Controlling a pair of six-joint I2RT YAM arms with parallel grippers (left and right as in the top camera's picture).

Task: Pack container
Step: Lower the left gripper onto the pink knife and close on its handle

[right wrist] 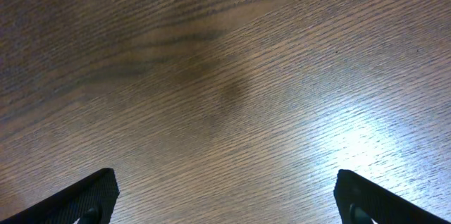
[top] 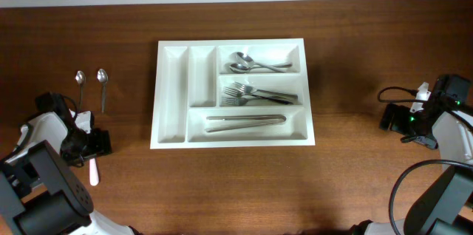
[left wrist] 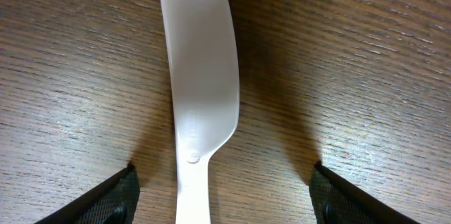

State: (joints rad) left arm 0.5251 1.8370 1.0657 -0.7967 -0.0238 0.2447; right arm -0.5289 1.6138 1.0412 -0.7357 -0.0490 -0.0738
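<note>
In the overhead frame's lower left, the left arm (top: 44,130) has glossy white shells over matte black joints and a black cylindrical base. At the right edge, the right arm (top: 454,135) has the same white-and-black build, with looping black cables (top: 399,179) and a small green light (top: 411,120). The wrist views show the left arm's black wedge-shaped fingertips (left wrist: 106,203) and the right arm's black wedge-shaped fingertips (right wrist: 84,196) in the lower corners.

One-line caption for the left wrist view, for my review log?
Left gripper open, one finger on each side of a white plastic knife lying flat on the wooden table.

Smooth plastic container (top: 170,94), grained wooden table (top: 369,43).
</note>
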